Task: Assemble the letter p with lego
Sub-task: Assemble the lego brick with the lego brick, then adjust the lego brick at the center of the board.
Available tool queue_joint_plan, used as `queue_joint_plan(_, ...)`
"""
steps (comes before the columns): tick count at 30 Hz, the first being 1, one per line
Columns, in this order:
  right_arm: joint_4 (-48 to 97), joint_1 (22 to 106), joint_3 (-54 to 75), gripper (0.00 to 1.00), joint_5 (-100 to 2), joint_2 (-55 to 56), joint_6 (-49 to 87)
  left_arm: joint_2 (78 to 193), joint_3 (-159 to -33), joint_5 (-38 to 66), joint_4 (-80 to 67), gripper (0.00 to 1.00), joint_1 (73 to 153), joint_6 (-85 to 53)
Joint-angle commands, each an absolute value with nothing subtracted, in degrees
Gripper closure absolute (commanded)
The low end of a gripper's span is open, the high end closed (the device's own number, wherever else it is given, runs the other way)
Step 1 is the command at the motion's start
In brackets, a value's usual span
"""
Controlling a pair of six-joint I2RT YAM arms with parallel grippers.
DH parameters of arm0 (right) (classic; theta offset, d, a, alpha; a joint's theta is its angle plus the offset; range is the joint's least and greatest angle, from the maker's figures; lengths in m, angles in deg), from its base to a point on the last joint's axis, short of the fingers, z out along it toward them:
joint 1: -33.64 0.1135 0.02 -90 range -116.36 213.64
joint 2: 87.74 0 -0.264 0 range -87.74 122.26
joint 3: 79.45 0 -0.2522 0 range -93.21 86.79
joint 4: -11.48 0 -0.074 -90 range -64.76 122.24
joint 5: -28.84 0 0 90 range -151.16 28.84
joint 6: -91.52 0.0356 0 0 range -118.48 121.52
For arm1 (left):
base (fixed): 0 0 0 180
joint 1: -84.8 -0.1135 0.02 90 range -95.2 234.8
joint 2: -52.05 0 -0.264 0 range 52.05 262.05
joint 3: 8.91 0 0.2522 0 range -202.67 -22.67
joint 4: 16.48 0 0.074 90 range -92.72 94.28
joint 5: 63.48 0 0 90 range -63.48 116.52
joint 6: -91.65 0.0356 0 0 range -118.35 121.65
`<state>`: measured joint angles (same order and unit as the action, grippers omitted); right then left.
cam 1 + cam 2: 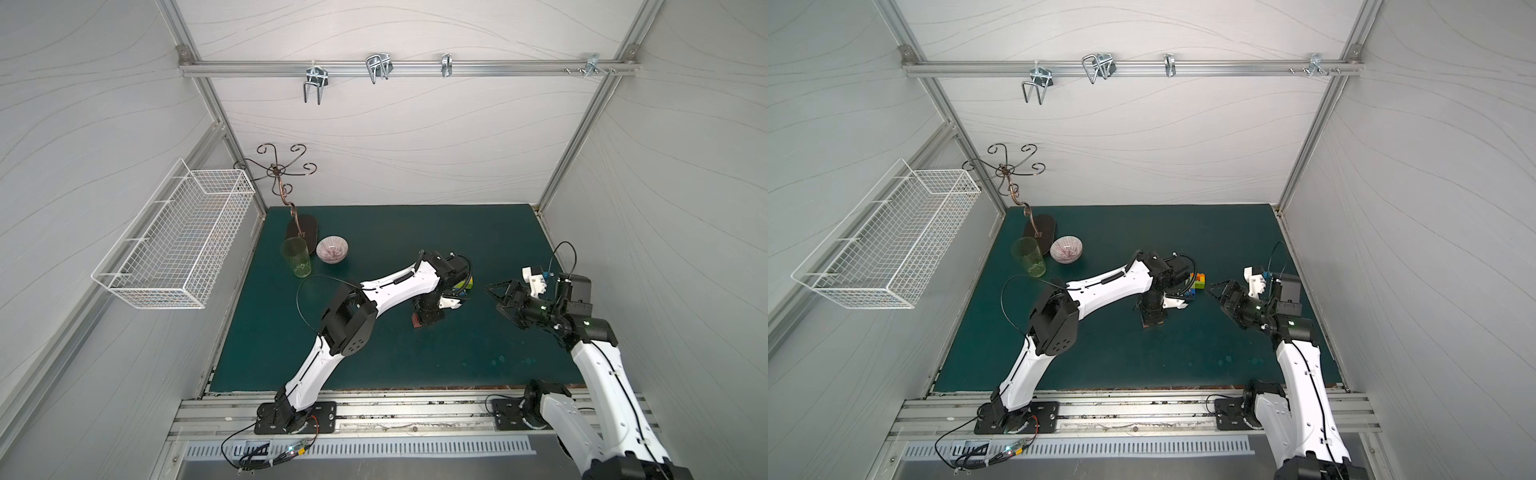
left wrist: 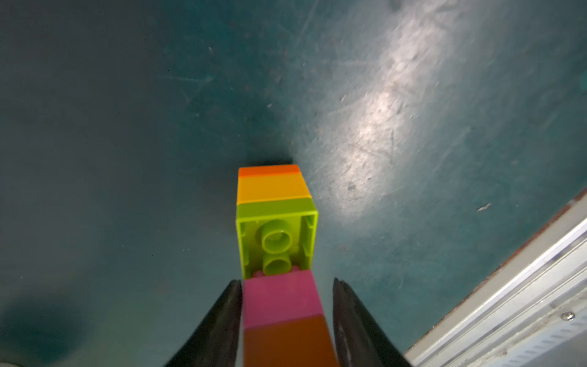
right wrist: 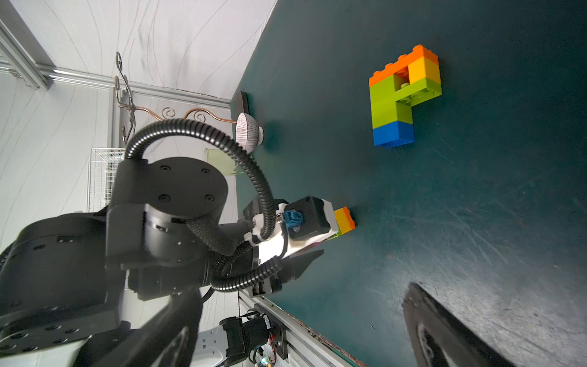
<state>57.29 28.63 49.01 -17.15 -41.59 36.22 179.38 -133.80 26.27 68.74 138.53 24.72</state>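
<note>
P shape looks built; one loose stack remains.
I see the brick letter (image 3: 403, 95) on the mat (image 1: 415, 232). My left gripper (image 2: 286, 281) straddles a separate brick stack (image 2: 276, 235), a gap showing on one side, not pinching. My right gripper (image 1: 494, 298) is spread and empty.

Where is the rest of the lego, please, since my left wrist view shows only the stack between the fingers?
Observer: A flat piece of orange, yellow, lime green and blue bricks lies on the mat, apart from your stack.
Operator: Is the right gripper holding anything?
Observer: No, the right gripper is open and empty, near that piece.
Operator: What else is on the mat?
Observer: A bowl and a green glass stand near its far left corner.
</note>
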Motion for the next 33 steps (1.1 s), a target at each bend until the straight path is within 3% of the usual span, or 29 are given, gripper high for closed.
queue_joint_plan(1,58.4,28.6,48.5,0.01,-16.2,-41.5,34.8,173.4,-132.7,24.9,65.3,0.48,138.3,24.4)
queue_joint_plan(10,58.9,30.0,48.1,0.01,-16.4,-40.2,32.8,162.0,-122.9,25.6,55.3,0.36,136.2,20.5)
queue_joint_plan(11,58.5,30.5,48.3,0.01,-16.3,-39.9,32.4,159.3,-120.7,26.0,53.0,0.07,135.8,19.1)
queue_joint_plan(12,57.9,31.3,48.4,0.01,-16.2,-39.6,32.3,156.4,-117.8,27.3,50.3,0.02,135.5,17.3)
queue_joint_plan(14,56.9,33.3,48.2,0.04,-15.7,-38.5,32.2,151.2,-113.1,28.9,46.6,0.01,134.8,14.2)
queue_joint_plan(19,53.9,41.8,46.7,0.23,-19.0,-34.8,31.8,137.6,-99.9,35.9,35.8,0.01,132.0,-0.6)
queue_joint_plan(27,52.1,60.9,40.5,0.71,-29.3,-24.1,30.5,117.1,-77.9,23.2,22.7,0.01,120.5,-22.1)
queue_joint_plan(30,50.4,65.6,38.6,0.8,-31.8,-19.7,30.8,111.9,-71.3,18.6,17.6,0.01,116.1,-27.0)
queue_joint_plan(33,48.8,68.9,36.3,0.83,-32.4,-14.5,31.1,108.7,-66.9,16.2,14.9,0.01,113.3,-29.6)
